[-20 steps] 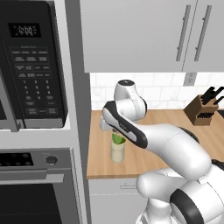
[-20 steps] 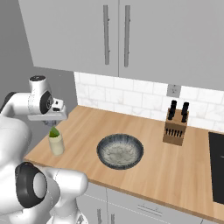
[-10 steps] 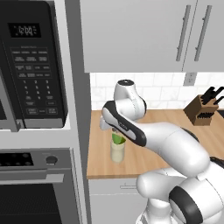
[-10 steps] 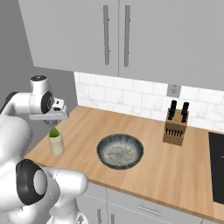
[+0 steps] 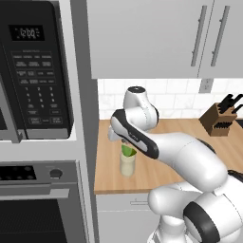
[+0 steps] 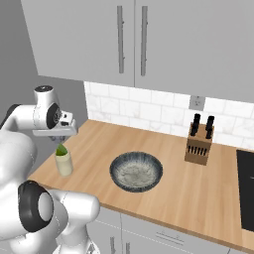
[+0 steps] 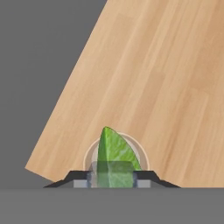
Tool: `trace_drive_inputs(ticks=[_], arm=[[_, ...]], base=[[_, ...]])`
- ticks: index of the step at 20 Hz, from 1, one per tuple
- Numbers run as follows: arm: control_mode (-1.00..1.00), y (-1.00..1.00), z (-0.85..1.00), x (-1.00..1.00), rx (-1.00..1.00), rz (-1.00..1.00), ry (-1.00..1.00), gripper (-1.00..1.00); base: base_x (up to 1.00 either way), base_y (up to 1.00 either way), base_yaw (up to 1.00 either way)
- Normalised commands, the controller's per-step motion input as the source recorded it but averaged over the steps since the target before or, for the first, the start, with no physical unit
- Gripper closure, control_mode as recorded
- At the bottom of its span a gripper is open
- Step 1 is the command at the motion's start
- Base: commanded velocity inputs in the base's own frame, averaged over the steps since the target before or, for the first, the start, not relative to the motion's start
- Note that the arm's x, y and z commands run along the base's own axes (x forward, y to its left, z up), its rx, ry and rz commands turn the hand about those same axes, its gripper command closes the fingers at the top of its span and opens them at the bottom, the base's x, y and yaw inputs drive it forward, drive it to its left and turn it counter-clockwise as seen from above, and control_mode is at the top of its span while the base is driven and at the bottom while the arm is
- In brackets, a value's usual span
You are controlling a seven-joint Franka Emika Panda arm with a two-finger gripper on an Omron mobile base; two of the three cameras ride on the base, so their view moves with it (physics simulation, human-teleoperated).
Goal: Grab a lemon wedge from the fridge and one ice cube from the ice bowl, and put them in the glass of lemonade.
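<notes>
Hand view shows the gripper (image 7: pixel 111 180) at 6 o'clock, fingertips clasping the ice cube (image 7: pixel 113 155), poised over the glass of lemonade (image 7: pixel 140 154) on the wooden counter (image 7: pixel 166 78).

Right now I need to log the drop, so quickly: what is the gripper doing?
Gripper: its jaws sit either side of the clear ice cube over the short glass of pale creamy lemonade; whether it grips cannot be told.
</notes>
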Motion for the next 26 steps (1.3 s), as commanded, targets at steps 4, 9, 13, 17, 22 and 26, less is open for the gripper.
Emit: trace_drive_inputs(ticks=[4, 9, 13, 17, 22, 26], arm=[[-1.00, 0.00, 0.00, 0.00, 0.00, 0.00, 0.00, -1.00], [-1.00, 0.00, 0.00, 0.00, 0.00, 0.00, 0.00, -1.00], [-1.00, 0.00, 0.00, 0.00, 0.00, 0.00, 0.00, -1.00], [-1.00, 0.00, 0.00, -0.06, 0.00, 0.00, 0.00, -1.00], [-1.00, 0.00, 0.00, -0.26, 0.00, 0.00, -0.04, -1.00], [-1.00, 0.00, 0.00, -0.18, 0.00, 0.00, -0.02, -1.00]], base=[[0.00, 0.00, 0.00], [0.00, 0.00, 0.00], [0.00, 0.00, 0.00], [0.00, 0.00, 0.00], [0.00, 0.00, 0.00], [0.00, 0.00, 0.00]])
